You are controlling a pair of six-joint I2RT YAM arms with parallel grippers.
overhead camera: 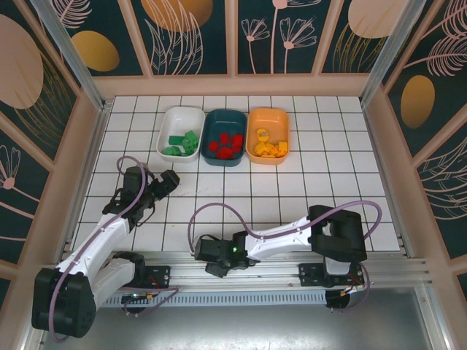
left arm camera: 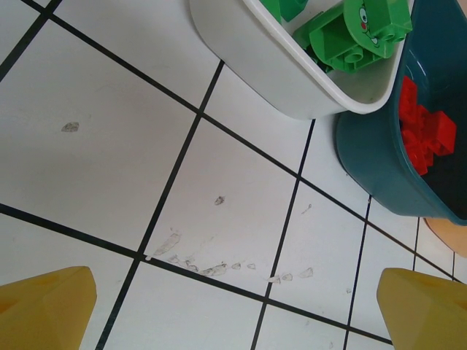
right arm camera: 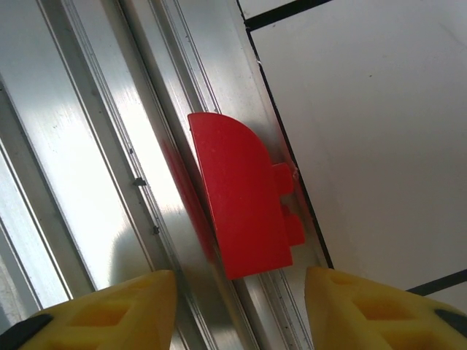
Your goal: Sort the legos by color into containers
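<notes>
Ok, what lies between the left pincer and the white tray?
Bare tile with faint smudges, per the left wrist view, from left pincer to white tray.

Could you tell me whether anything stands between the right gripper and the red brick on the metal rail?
Nothing visible does: the red brick lies bare on the rail, just ahead of the open right gripper.

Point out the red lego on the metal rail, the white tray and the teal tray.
red lego [right arm camera: 244,197]: right wrist view, middle of its flat face.
white tray [overhead camera: 182,120]: top view, bare far floor.
teal tray [overhead camera: 225,120]: top view, bare far floor.
</notes>
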